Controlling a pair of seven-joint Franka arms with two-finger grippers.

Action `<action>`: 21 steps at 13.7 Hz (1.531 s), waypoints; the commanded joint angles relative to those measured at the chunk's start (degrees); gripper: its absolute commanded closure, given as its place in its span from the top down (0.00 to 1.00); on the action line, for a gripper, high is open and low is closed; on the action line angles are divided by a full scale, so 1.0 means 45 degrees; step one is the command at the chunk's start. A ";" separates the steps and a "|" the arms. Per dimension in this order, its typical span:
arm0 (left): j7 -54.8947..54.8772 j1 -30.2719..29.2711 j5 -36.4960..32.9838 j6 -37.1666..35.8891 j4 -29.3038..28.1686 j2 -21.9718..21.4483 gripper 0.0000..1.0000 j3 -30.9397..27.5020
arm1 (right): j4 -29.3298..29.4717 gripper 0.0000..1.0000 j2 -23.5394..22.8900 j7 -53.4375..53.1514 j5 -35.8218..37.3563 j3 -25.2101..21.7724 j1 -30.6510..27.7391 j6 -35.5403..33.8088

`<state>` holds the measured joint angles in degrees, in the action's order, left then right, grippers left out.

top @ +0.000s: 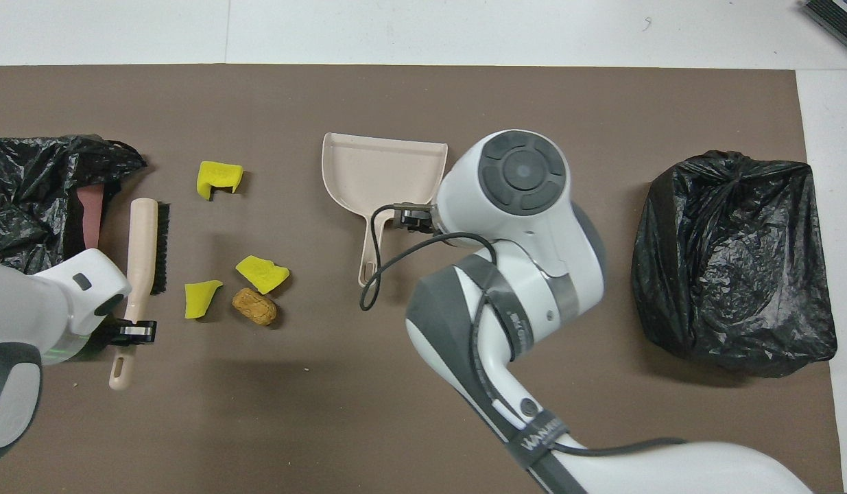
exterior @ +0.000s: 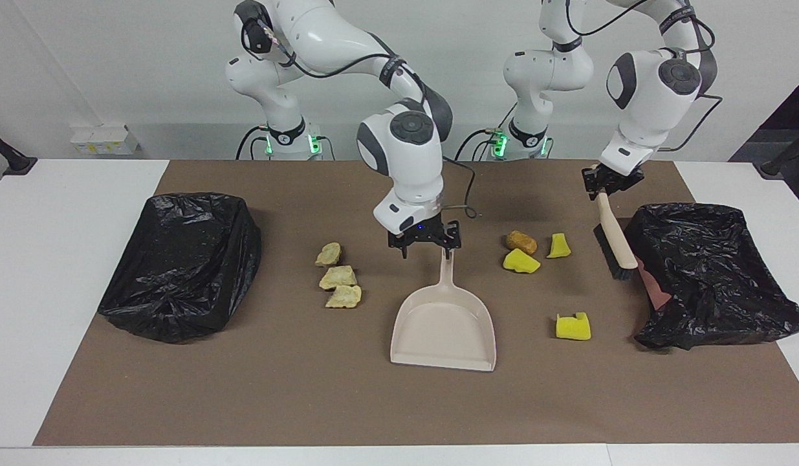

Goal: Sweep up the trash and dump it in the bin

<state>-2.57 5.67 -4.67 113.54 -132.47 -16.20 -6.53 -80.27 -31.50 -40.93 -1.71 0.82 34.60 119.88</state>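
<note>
We judge that the task is at its beginning, because all the trash lies on the brown mat of the worktop and none of it is in the dustpan or in a bin. The left tool is pinching the handle of the brush, which hangs tilted with its bristles low, beside the open bin lined with a black bag at the left arm's end. The right tool is above the dustpan handle; it is spread, not pressed on it. The dustpan lies flat in the middle, its wide mouth pointing away from the robots. Between the dustpan and the brush we see three yellow sponge pieces, bright and with cut edges, and one orange-brown lump, rounded; the yellow piece farthest from the robots lies apart from the others. Toward the right arm's end, three pale beige pieces lie close together in a row, rough and crumbly. A second black bag, closed over its top, stands at that end. Sweeping, collecting and dumping are all left to do.
</note>
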 commanded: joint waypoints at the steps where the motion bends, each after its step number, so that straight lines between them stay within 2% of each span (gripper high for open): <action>1: -0.1163 -0.0924 -0.0134 0.0334 0.0276 0.0201 0.00 0.0143 | 0.0630 1.00 -0.0752 -0.0358 0.0517 -0.0065 0.0259 0.0331; 3: -0.1576 -0.1413 -0.0134 0.0277 0.0956 0.0687 0.00 0.0162 | 0.0591 1.00 -0.1104 -0.0377 0.0692 -0.0065 0.0629 0.0469; 5: -0.1908 -0.1862 -0.0134 0.0159 0.1641 0.1214 0.00 0.0162 | 0.0552 1.00 -0.0988 -0.0338 0.1005 -0.0045 0.0670 0.0333; 8: -0.1910 -0.2136 -0.0134 0.0314 0.1722 0.1508 0.00 0.0143 | 0.0416 1.00 -0.0988 -0.0299 0.0907 -0.0045 0.0612 0.0451; 11: -0.1599 -0.2411 -0.0134 0.0315 0.1820 0.1820 0.00 0.0123 | 0.0259 0.87 -0.0988 -0.0260 0.0831 -0.0045 0.0611 0.0567; 12: -0.0998 -0.2392 -0.0134 0.0334 0.1762 0.1938 0.00 0.0123 | 0.0201 0.82 -0.0988 -0.0260 0.0811 -0.0045 0.0611 0.0645; 13: -0.0335 -0.2334 -0.0134 0.0315 0.1645 0.1939 0.00 0.0143 | 0.0200 0.71 -0.0988 -0.0260 0.0791 -0.0045 0.0592 0.0665; 14: 0.0039 -0.2140 -0.0134 0.0141 0.1625 0.1939 0.00 0.0143 | 0.0181 0.68 -0.0988 -0.0260 0.0772 -0.0045 0.0611 0.0723; 15: 0.0353 -0.2003 -0.0134 0.0081 0.1644 0.1939 0.00 0.0239 | 0.0161 0.57 -0.0988 -0.0279 0.0772 -0.0045 0.0611 0.0705; 17: 0.0453 -0.1884 -0.0153 0.0003 0.1702 0.1939 0.00 0.0240 | 0.0161 0.29 -0.0988 -0.0338 0.0752 -0.0045 0.0611 0.0724; 18: 0.0473 -0.1884 -0.0153 -0.0268 0.1683 0.1843 0.00 0.0318 | 0.0161 0.05 -0.0988 -0.0415 0.0733 -0.0045 0.0611 0.0647; 19: 0.0473 -0.1749 -0.0153 -0.0619 0.1702 0.1784 0.00 0.0396 | 0.0200 0.00 -0.0969 -0.0494 0.0713 -0.0045 0.0650 0.0453; 21: 0.1151 -0.1125 -0.0153 -0.1282 0.1664 0.1551 0.00 0.0455 | 0.0239 0.00 -0.0639 -0.0632 0.0771 -0.0065 0.0476 -0.0073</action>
<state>-0.91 -2.24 -4.66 111.45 -125.54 -7.63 -4.32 -79.17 -35.76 -42.08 1.35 0.49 37.51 121.49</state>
